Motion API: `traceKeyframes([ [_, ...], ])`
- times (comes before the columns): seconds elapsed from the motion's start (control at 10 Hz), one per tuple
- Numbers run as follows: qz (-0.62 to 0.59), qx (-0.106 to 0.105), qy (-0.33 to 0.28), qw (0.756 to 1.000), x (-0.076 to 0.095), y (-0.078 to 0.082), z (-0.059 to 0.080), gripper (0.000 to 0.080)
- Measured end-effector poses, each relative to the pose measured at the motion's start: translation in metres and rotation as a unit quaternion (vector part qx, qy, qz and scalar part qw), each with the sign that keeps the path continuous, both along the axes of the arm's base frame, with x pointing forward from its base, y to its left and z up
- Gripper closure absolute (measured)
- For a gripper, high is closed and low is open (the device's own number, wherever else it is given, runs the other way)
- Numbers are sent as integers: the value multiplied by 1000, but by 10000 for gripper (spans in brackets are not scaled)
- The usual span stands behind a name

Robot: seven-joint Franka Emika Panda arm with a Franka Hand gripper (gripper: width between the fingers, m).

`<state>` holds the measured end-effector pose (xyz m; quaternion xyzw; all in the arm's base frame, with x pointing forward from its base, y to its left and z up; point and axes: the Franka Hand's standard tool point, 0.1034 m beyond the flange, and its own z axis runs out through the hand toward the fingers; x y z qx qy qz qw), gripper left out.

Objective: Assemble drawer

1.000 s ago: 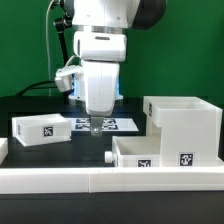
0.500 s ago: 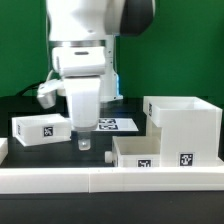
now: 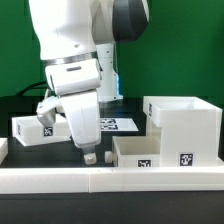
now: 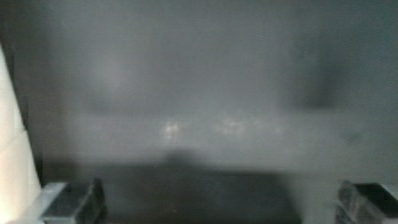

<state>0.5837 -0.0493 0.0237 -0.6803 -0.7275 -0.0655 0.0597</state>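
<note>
On the black table (image 3: 30,152) we see the drawer in three loose white parts. The large boxy shell (image 3: 185,122) stands at the exterior view's right. One small open-topped tray (image 3: 150,152) lies just to its left, near the long white border rail (image 3: 60,182). The second tray (image 3: 32,128) sits well apart at the exterior view's left, partly hidden behind the arm.

The only markings we find are square black-and-white tags: one on the right tray's near wall, one on the large shell's front and one on its left end, one on the left tray's near wall and one on its left end, and several on the flat marker board (image 3: 120,124) behind the arm. Their patterns are too small for us to read.

The gripper (image 3: 90,152) hangs low over the table between the two trays, close to the right tray's end. In the blurred wrist view its fingers (image 4: 71,200) stand far apart with nothing between them, above dark table. A pale strip (image 4: 15,120) runs along one edge there; we cannot tell what it is.
</note>
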Motion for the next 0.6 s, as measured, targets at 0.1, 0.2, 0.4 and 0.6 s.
traceKeyframes([
  [0.1,-11,-2,-8,1000,4,7,2,150],
  [0.2,-21,-4,-14,1000,5,11,1,150],
  [0.4,-25,-4,-12,1000,4,7,0,150],
  [0.6,-25,-3,-12,1000,4,7,0,150],
])
